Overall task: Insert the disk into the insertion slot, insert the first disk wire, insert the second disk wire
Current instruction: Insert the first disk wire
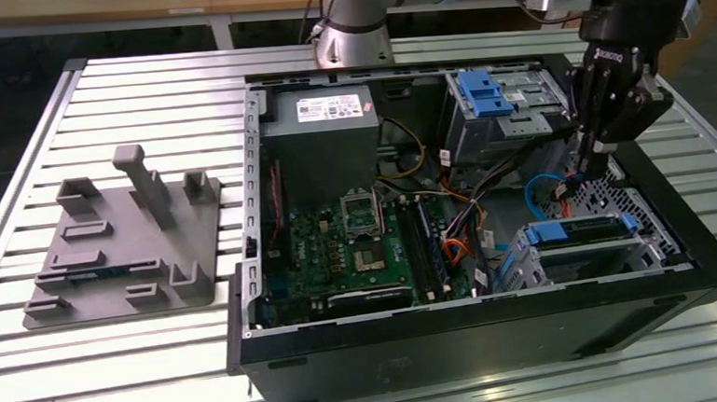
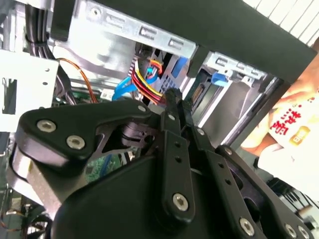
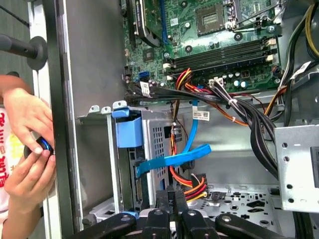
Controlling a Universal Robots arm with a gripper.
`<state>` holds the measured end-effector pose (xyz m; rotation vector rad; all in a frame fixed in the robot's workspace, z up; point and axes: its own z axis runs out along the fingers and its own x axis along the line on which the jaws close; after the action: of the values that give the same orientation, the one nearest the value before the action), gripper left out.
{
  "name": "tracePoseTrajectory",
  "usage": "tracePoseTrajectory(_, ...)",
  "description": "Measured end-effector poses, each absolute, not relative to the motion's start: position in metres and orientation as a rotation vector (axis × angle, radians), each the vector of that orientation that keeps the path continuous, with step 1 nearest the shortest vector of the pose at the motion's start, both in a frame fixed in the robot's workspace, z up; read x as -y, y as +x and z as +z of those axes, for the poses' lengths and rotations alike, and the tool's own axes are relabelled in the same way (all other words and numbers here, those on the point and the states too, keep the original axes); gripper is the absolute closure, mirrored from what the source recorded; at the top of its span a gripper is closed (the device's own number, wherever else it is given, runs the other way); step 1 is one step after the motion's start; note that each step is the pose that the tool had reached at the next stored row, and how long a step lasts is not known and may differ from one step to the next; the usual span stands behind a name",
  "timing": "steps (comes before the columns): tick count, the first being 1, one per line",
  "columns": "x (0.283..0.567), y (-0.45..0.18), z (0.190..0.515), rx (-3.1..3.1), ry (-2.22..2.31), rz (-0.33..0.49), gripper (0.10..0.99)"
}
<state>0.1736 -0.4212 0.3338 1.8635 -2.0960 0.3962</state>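
Observation:
In the exterior view the disk (image 1: 585, 231), grey in its blue caddy, lies inside the insertion slot (image 1: 642, 251), a silver perforated cage at the case's right front. My gripper (image 1: 588, 170) reaches down into the case just behind the cage, fingers pressed together. In the first wrist view the gripper (image 3: 174, 195) points at the cage's perforated side (image 3: 160, 144), close to a red, yellow and black wire bundle (image 3: 192, 181) and a flat blue cable (image 3: 174, 159). In the second wrist view the gripper (image 2: 175, 97) sits beside the same wire bundle (image 2: 147, 74). I cannot see anything between the fingers.
A taller grey bay with a blue tab (image 1: 489, 95), the power supply (image 1: 319, 119) and the motherboard (image 1: 361, 247) fill the open case. A grey fixture plate (image 1: 125, 243) lies on the slatted table at the exterior view's left. A person's hands (image 3: 25, 144) hold a small object outside the case wall.

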Motion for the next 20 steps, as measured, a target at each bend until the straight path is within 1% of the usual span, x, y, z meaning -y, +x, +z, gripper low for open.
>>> tracePoseTrajectory(8, 0.432, 0.174, 0.334, 2.116, 1.887, 0.349, 0.925)
tracePoseTrajectory(13, 0.437, 0.174, 0.337, 2.148, 1.919, 0.290, 0.925)
tracePoseTrajectory(20, 0.450, 0.172, 0.338, 2.166, 1.935, 0.259, 0.925)
